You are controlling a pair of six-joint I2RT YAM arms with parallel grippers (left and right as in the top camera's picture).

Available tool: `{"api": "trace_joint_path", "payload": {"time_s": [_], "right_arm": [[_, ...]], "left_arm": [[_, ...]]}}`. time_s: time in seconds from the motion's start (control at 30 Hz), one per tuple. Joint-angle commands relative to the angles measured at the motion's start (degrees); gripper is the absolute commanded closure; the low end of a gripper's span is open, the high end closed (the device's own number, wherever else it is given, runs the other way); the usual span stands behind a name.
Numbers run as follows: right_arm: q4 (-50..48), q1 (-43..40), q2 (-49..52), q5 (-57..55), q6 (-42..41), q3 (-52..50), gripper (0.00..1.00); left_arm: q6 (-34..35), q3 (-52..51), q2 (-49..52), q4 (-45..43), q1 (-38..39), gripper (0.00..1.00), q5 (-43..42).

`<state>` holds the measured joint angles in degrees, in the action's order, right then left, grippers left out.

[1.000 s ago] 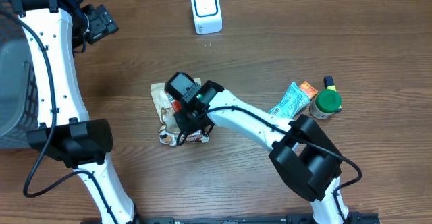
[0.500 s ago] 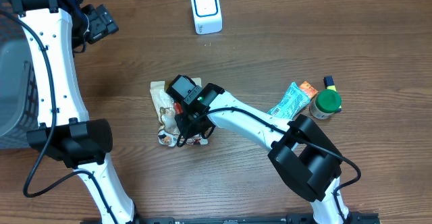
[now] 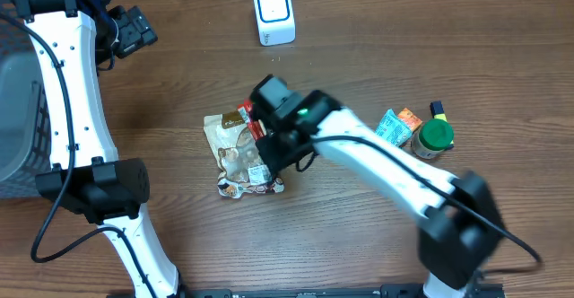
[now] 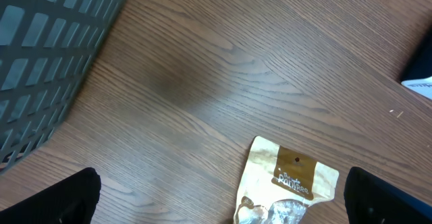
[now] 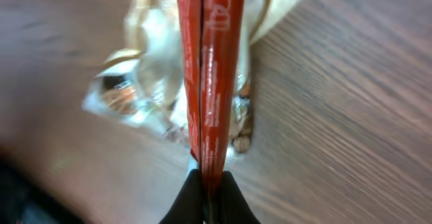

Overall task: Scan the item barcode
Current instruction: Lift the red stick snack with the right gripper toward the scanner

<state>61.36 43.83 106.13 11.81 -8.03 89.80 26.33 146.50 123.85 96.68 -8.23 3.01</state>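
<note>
My right gripper (image 3: 262, 129) is shut on a thin red packet (image 3: 245, 114), held edge-on over the table. In the right wrist view the red packet (image 5: 209, 62) runs straight up from my pinched jaws (image 5: 209, 190). Below it a beige snack pouch (image 3: 237, 153) lies flat on the wood; the right wrist view shows this pouch (image 5: 145, 75) blurred. A white scanner (image 3: 273, 13) stands at the back of the table. My left gripper (image 3: 134, 30) hangs open at the far left, with the pouch (image 4: 290, 180) low between its fingertips (image 4: 77, 197) and nothing in them.
A grey mesh basket (image 3: 16, 109) stands at the left edge, seen also in the left wrist view as the basket (image 4: 47, 42). At the right lie a teal packet (image 3: 387, 129), an orange packet (image 3: 410, 117), a green-lidded jar (image 3: 436, 138) and a small blue and yellow object (image 3: 437, 109).
My right gripper closed on the red packet at the pouch, then rose and moved right and back with it. The pouch now shows more. The left arm stayed still.
</note>
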Motion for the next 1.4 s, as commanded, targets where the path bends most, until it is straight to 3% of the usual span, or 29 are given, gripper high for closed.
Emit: {"api": "trace_joint_path", "payload": {"time_s": [0.0, 0.27, 0.47, 0.7, 0.9, 1.17, 1.37], "right_arm": [[1.97, -0.22, -7.87, 7.15, 13.68, 0.7, 0.96], [14.56, -0.52, -17.66, 14.23, 34.86, 0.7, 0.96], [24.28, -1.27, -20.81, 14.21, 41.59, 0.7, 0.96], [27.36, -3.19, -21.16, 13.81, 42.66, 0.63, 0.96], [22.86, -3.19, -21.16, 11.91, 42.1, 0.63, 0.96], [5.18, -3.21, -21.16, -13.55, 22.82, 0.72, 0.97], [0.44, -5.86, -18.29, -21.68, 22.36, 4.11, 0.97]], "left_arm": [[-1.05, -0.22, -0.17, 0.11, 0.42, 0.0, -0.02], [-1.05, -0.22, -0.17, 0.11, 0.42, 0.0, -0.02], [-1.03, -0.22, -0.17, 0.11, 0.42, 0.0, -0.04], [-1.05, -0.22, -0.17, 0.11, 0.42, 0.0, -0.02], [-1.05, -0.22, -0.17, 0.11, 0.42, 0.0, -0.02], [-1.05, -0.22, -0.17, 0.11, 0.42, 0.0, -0.02], [-1.03, -0.22, -0.17, 0.11, 0.42, 0.0, -0.02]]}}
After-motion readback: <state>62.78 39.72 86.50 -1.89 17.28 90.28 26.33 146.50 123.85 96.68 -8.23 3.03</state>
